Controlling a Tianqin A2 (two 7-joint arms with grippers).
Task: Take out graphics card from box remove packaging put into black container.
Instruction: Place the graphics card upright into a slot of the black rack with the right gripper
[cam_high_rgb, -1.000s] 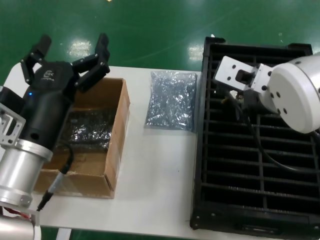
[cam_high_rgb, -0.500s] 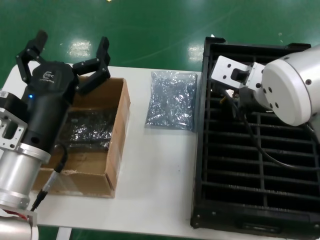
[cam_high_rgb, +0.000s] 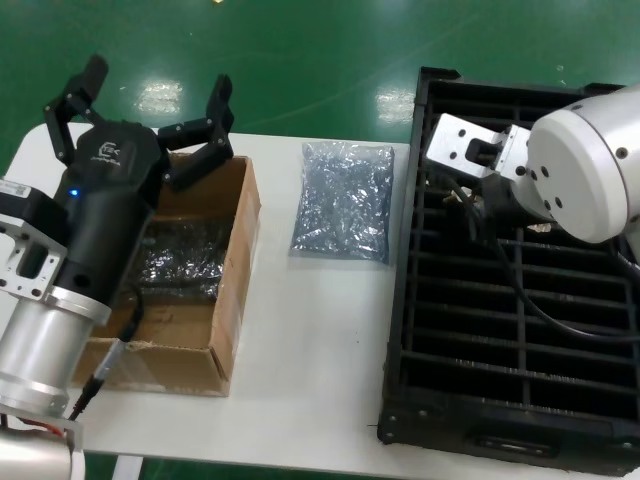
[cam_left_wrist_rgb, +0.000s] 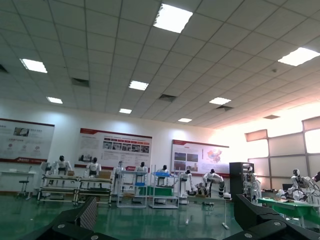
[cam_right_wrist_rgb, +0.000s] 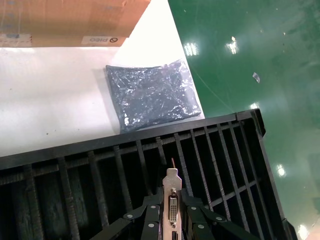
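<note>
Right gripper (cam_right_wrist_rgb: 169, 212) is positioned over the black container (cam_high_rgb: 600, 420), above its far-end slots, and is clamped on the graphics card (cam_right_wrist_rgb: 171, 197): in the right wrist view the silver end bracket with its connector is seen pinched between the two fingers (cam_right_wrist_rgb: 150, 220), bracket standing on edge and lined up with a narrow slot directly beneath. In the head view the card itself is hidden behind the right wrist housing, so how deep it sits in the slot cannot be told. The packaging (cam_high_rgb: 343, 200) is seen lying flat on the white table (cam_high_rgb: 320, 380), just beyond the container's rim from the right gripper, between the container and the box (cam_high_rgb: 232, 300); it is not touched by either gripper. Left gripper (cam_high_rgb: 150, 110) is held above the far end of the box, fingers (cam_high_rgb: 212, 125) spread wide and nothing gripped; its wrist camera is pointed out at the hall rather than the work. Directly below and behind the left gripper, glossy dark bagged boards (cam_high_rgb: 180, 260) are seen resting in the bottom of the box. The white label (cam_right_wrist_rgb: 102, 40) on the box's side is seen in the right wrist view, well apart from the right gripper across the table.
</note>
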